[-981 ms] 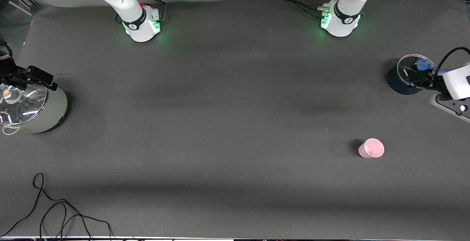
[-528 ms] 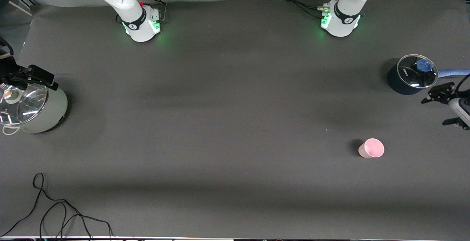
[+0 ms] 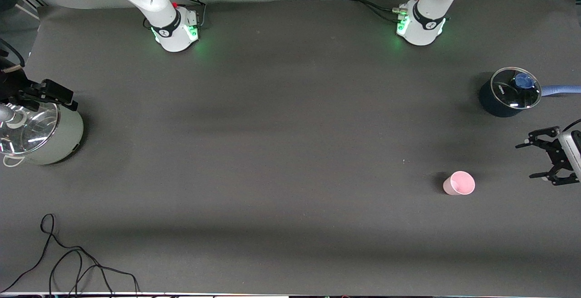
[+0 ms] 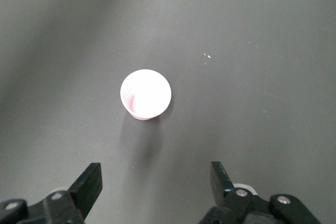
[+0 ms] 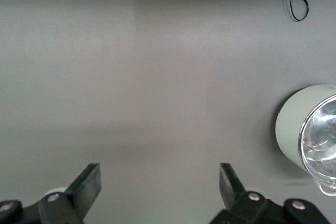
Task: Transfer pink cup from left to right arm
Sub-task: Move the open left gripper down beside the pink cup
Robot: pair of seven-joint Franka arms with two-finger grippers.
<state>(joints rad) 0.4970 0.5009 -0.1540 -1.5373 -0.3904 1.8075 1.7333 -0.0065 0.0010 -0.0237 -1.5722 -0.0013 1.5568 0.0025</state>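
The pink cup stands upright on the dark mat toward the left arm's end of the table, mouth up. In the left wrist view the pink cup shows ahead of the fingers, apart from them. My left gripper hangs open beside the cup, closer to the table's end, with nothing between its fingers. At the right arm's end of the table my right gripper waits open and empty, beside the pale green pot.
A dark blue pot with a glass lid and a blue handle sits farther from the front camera than the cup. The pale green pot carries a glass lid. A black cable lies near the front edge.
My left gripper has swung from over the dark blue pot to a spot beside the cup, its fingers narrowing a little. My right gripper has shifted only slightly.
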